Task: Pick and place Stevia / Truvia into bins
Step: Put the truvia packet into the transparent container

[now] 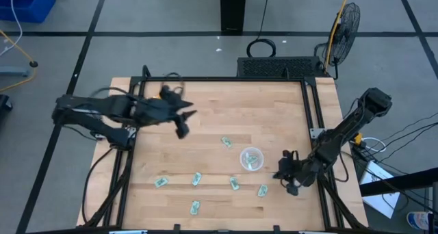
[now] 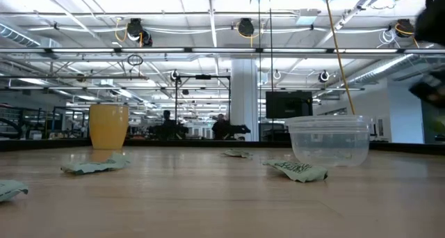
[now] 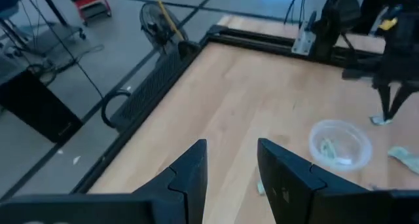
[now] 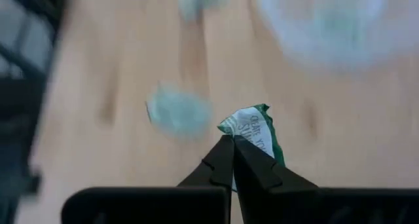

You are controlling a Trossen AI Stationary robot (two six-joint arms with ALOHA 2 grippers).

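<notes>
Counter: the wooden counter (image 1: 274,114) has a black frame along its edges; its far half is bare wood with much free room.
Clear cup: the clear cup (image 1: 251,159) stands right of the middle, toward the near edge, with something green and white inside.
Loose sachets: one sachet (image 1: 226,141) lies just beyond the cup; more lie nearer the front edge, at (image 1: 161,183), (image 1: 196,179), (image 1: 195,207), (image 1: 235,184) and (image 1: 262,190), all apart from each other.
Right hand: the right hand (image 1: 279,175) is low by the counter's right edge, just beside the cup. Its fingers are pressed together on a green and white sachet (image 4: 255,133).
Left hand: the left hand (image 1: 185,123) hangs over the far left part of the counter, well apart from the sachets. Its fingers (image 3: 193,171) stand a little apart and hold nothing.
</notes>
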